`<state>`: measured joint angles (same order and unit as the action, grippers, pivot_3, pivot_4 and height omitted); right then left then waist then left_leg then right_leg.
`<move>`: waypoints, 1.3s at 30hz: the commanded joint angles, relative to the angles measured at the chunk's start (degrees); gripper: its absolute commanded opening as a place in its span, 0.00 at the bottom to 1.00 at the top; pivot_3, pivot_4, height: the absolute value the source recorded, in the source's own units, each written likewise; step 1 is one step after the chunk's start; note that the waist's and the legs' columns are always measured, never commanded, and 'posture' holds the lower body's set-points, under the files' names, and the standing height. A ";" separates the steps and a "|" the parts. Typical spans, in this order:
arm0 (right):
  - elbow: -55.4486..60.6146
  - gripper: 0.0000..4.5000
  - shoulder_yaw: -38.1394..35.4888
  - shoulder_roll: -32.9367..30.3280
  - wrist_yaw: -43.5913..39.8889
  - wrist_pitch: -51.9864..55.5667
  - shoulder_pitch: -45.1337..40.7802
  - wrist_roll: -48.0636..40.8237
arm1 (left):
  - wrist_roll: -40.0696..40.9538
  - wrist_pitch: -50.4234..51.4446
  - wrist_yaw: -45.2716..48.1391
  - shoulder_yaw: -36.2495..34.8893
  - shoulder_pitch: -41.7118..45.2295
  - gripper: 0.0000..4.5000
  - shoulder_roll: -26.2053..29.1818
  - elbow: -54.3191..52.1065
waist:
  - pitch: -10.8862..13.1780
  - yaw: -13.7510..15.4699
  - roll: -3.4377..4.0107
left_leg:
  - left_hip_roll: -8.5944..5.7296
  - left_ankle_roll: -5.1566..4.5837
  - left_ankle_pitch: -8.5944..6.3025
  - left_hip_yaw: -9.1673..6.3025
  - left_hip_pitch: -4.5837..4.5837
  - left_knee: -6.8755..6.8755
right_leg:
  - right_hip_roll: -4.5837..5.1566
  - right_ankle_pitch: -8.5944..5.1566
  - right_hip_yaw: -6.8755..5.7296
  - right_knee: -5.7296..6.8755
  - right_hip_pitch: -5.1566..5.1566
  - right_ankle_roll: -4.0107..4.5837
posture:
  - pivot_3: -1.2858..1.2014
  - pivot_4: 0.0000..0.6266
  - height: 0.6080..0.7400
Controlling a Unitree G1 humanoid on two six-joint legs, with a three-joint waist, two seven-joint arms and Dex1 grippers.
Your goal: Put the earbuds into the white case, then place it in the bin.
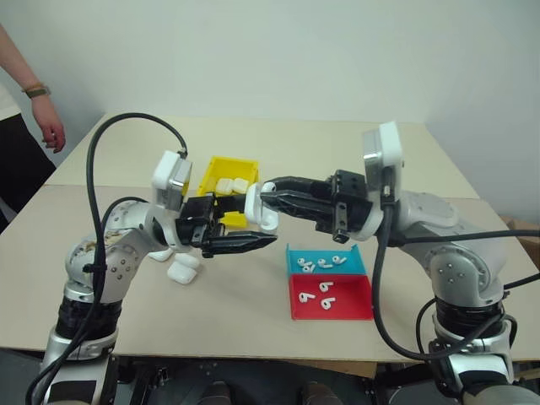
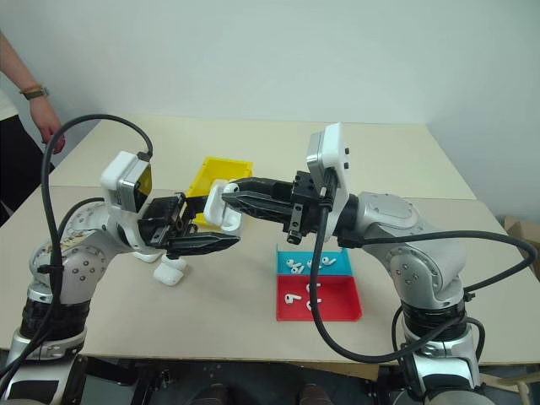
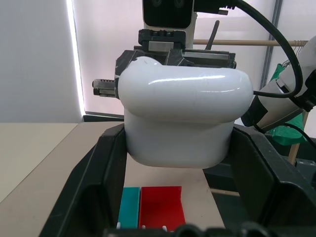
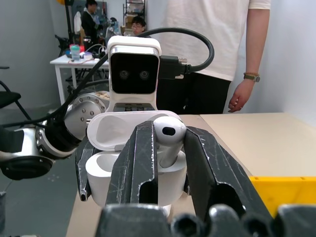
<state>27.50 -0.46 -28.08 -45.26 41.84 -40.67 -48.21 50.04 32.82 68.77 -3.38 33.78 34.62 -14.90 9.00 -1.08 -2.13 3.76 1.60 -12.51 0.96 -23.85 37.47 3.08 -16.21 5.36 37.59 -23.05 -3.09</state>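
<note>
While held above the table's near edge, left gripper (image 1: 253, 243) jaws clenched on white case (image 4: 129, 163), right gripper (image 1: 272, 196) jaws pinching earbud (image 4: 168, 134).

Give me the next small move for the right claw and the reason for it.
Probably ease the right claw down to seat the earbud in the white case. The left claw holds that case with its lid flipped open, and the earbud's stem already sits in the opening, its head above the rim.

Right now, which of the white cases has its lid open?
The white case held up in the left gripper: its lid is flipped up, and the right gripper holds an earbud at it. The cases in the yellow bin look shut, but one on the table looks open too.
</note>
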 commanded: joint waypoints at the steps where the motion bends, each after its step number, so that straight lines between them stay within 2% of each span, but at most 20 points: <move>1: 0.86 0.35 1.31 -1.38 -2.64 -1.07 0.23 0.61 | 0.31 -1.26 -0.42 -1.20 1.08 0.62 -0.49 -1.27 | 0.00 0.02 0.00 | 0.00 0.00 0.00 0.00 0.00 0.00 | 0.00 0.00 0.00 0.00 0.00 0.00 | 0.52 0.24 1.00; 5: 0.55 0.63 1.52 -1.82 -3.21 -1.44 -0.16 1.43 | -0.17 -1.62 -0.47 -1.32 1.00 0.62 -0.98 -1.12 | 0.00 0.01 0.00 | 0.00 0.00 0.00 0.00 0.00 0.00 | 0.00 0.00 0.00 0.00 -0.01 0.00 | 0.52 0.24 1.00; 11: -1.11 0.63 -1.13 -2.75 -3.68 -1.28 -1.68 0.32 | -0.57 -1.83 -0.43 -1.58 0.84 0.62 -1.31 -0.59 | 0.00 0.03 0.00 | 0.00 0.00 0.00 0.00 0.00 0.00 | 0.00 0.00 0.01 0.00 0.00 0.00 | 0.52 0.24 1.00; 14: -5.45 0.63 -4.49 -5.77 -6.02 -1.63 -3.70 -0.24 | -0.85 -1.96 -0.05 -2.18 0.03 0.62 -0.57 -0.10 | 0.00 0.06 0.00 | 0.00 0.00 0.00 0.00 0.00 0.00 | 0.00 0.00 0.00 0.00 0.00 0.00 | 0.52 0.24 1.00; 17: -8.88 0.63 -4.88 -8.85 -8.72 -2.86 -4.96 1.30 | -0.98 -2.14 0.04 -2.62 -0.69 0.62 -0.08 -0.14 | 0.01 0.12 0.01 | -0.01 0.00 0.00 0.01 0.00 0.00 | 0.00 0.00 0.01 -0.02 0.00 0.00 | 0.52 0.24 1.00; 21: -18.30 0.63 1.16 -16.30 -19.59 -9.98 -6.97 11.72 | -1.11 -2.62 -0.96 -3.87 -3.12 0.62 0.31 -1.54 | 0.02 0.04 0.02 | 0.00 0.00 0.00 0.02 0.00 -0.01 | 0.00 0.00 0.02 -0.05 -0.01 0.00 | 0.52 0.24 1.00; 25: -27.27 0.63 12.72 -19.81 -27.04 -23.82 -9.27 28.44 | -1.00 -3.60 -1.38 -4.49 -5.50 0.62 0.56 -3.20 | 0.02 -0.22 0.04 | 0.02 0.00 0.00 0.06 0.02 -0.01 | -0.01 0.00 0.04 -0.01 -0.04 0.00 | 0.52 0.24 1.00; 33: -44.29 0.63 25.38 -16.58 -32.38 -41.55 -15.13 48.11 | -3.90 -9.69 -1.77 -4.67 -11.63 0.62 -1.45 -4.45 | 0.09 -0.43 0.10 | 0.01 0.01 0.00 0.10 0.00 -0.01 | 0.00 0.01 0.07 -0.01 -0.10 0.01 | 0.52 0.24 1.00; 39: -51.99 0.63 27.23 -14.26 -34.32 -47.71 -16.34 53.54 | -5.27 -11.40 -1.49 -4.40 -15.02 0.62 -1.11 -5.39 | 0.10 -0.13 0.11 | 0.00 0.01 0.00 0.11 0.00 -0.01 | 0.01 0.01 0.07 -0.01 -0.08 0.02 | 0.52 0.24 1.00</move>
<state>-23.67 27.06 -42.16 -78.75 -3.79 -55.33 4.31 44.64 23.03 67.00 -7.30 18.76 33.17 -17.81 9.10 -1.22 -2.01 3.77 1.61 -12.51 1.06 -23.85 37.46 3.08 -16.20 5.42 37.59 -23.14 -3.07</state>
